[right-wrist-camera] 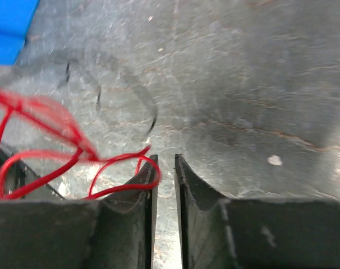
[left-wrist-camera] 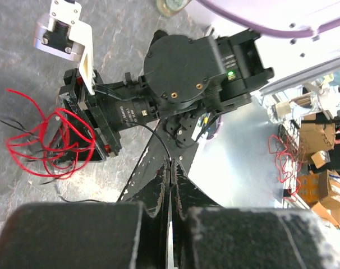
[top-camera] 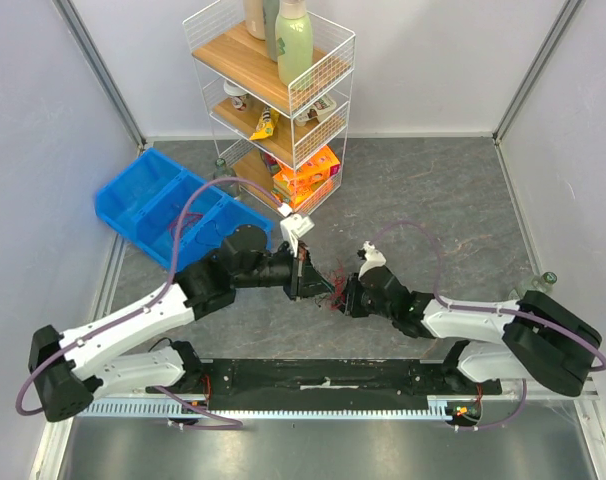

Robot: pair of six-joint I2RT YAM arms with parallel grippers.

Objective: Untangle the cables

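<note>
Evidently a two-handed pull-apart. Cables [top-camera: 335,288] lie bunched against the right gripper [right-wrist-camera: 165,168], with red loops draped over one of its fingers. Its jaws are nearly together with a thin slit showing; cannot tell if a strand is pinched. Left gripper [left-wrist-camera: 170,179] is well above the right gripper, across the tangle, jaws pressed together on one thin black strand.

Judgement: draw that strand slowly away from the right gripper, high over the table [top-camera: 433,200]. If the red loops cinch tighter there, stop and regrip.
</note>
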